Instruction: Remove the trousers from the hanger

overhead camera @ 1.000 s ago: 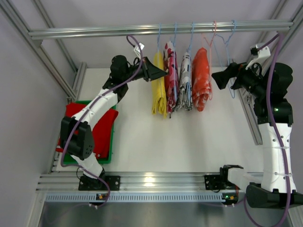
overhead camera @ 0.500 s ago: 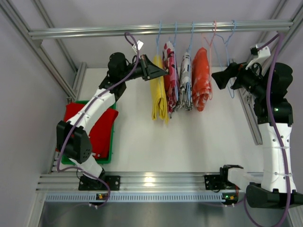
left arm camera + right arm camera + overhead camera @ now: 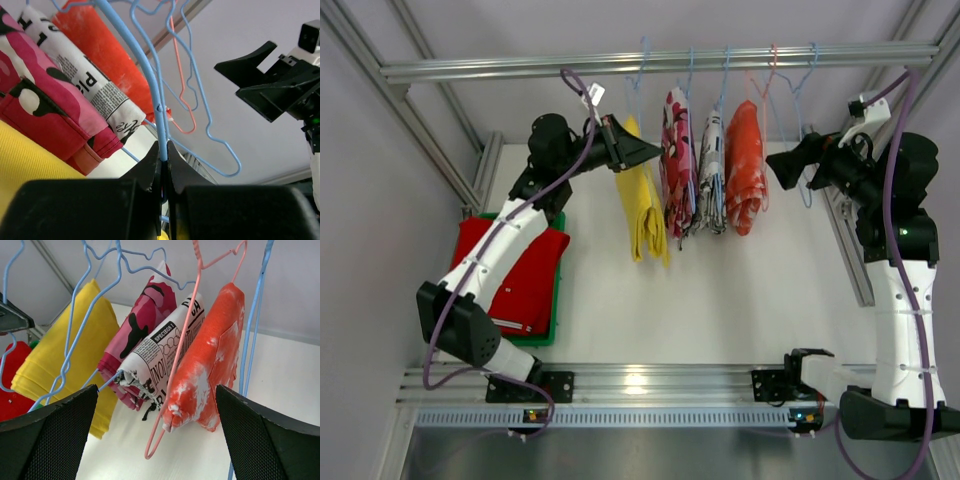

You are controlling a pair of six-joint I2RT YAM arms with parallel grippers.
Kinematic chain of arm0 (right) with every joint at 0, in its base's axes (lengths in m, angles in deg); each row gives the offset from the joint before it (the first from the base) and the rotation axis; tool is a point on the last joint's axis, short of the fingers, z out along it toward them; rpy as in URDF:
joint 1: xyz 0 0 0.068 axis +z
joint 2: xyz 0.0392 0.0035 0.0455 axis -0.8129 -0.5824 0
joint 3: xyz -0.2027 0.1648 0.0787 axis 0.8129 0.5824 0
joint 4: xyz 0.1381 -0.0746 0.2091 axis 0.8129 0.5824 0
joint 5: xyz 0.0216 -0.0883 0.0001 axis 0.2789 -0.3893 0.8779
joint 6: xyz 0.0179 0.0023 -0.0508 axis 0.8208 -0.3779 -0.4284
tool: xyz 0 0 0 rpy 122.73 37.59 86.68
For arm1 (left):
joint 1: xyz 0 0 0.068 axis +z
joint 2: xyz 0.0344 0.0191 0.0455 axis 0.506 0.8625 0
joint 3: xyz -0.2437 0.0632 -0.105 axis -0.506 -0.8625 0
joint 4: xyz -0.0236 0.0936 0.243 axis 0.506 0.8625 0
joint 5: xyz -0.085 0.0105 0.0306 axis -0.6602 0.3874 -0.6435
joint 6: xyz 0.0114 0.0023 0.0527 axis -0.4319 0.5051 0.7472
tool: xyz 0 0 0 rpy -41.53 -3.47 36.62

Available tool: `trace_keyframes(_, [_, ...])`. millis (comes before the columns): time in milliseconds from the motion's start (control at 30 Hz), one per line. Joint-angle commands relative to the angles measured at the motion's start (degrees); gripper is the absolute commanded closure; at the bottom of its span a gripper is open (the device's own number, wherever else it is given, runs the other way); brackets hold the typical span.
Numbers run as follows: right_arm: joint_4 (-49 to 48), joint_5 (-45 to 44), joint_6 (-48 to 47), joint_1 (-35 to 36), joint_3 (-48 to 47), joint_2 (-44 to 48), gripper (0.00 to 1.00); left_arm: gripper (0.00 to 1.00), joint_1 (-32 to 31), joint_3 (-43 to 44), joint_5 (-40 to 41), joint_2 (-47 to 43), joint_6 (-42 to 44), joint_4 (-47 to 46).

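Yellow trousers [image 3: 642, 205] hang folded over a blue wire hanger [image 3: 638, 75] on the top rail [image 3: 520, 68]. My left gripper [image 3: 652, 152] is shut on that hanger's wire just above the cloth. In the left wrist view the jaws [image 3: 163, 146] pinch the blue wire [image 3: 145, 65], with yellow cloth [image 3: 30, 170] at lower left. Red trousers [image 3: 525, 275] lie in the green bin [image 3: 558, 310]. My right gripper [image 3: 775, 165] stands open to the right of the garments; its wrist view [image 3: 157, 430] shows the yellow trousers [image 3: 75, 345] at left.
Three other garments hang to the right of the yellow pair: pink camouflage [image 3: 677, 165], newsprint pattern [image 3: 712, 170] and orange-white [image 3: 745, 165]. A bare blue [image 3: 807, 150] hanger hangs by the right gripper. Metal frame posts run along both sides.
My left gripper has drawn the hanger with the yellow trousers to the left along the rail, opening a gap to the pink garment. The right arm has stayed still.
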State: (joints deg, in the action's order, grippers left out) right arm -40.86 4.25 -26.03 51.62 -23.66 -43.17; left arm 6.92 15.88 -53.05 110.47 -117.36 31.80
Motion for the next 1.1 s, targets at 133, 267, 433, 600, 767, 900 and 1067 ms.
trace_keyframes(133, [-3.6, 1.9, 0.8, 0.9, 1.7, 1.7, 0.01, 1.00, 0.9, -2.1, 4.0, -11.1, 3.3, -18.6])
trace_keyframes(267, [-4.0, 3.9, 1.5, 1.3, 1.4, 1.4, 0.01, 1.00, 0.9, -3.0, 3.6, -11.8, 3.2, -18.0])
trace_keyframes(433, [-5.8, 3.8, 3.5, 4.8, 1.7, 1.5, 0.01, 1.00, 0.5, -6.6, 3.2, -14.2, 3.7, -16.2])
trace_keyframes(600, [-7.7, 1.5, 4.7, 12.9, 2.6, 0.9, 0.01, 1.00, -0.8, -12.9, 4.3, -19.2, 6.0, -13.9])
trace_keyframes(767, [-12.6, 0.2, 8.1, 20.4, 2.3, -1.5, 0.00, 1.00, -2.0, -15.5, 5.4, -24.0, 10.8, -10.2])
trace_keyframes(900, [-20.3, -1.3, 12.0, 26.2, 2.0, -3.7, 0.00, 1.00, -2.1, -17.8, 5.4, -26.9, 12.5, -7.8])
trace_keyframes(1067, [-27.6, -2.8, 20.7, 34.6, -1.1, -10.0, 0.00, 1.00, -2.5, -20.4, 5.9, -29.6, 12.9, -6.4])
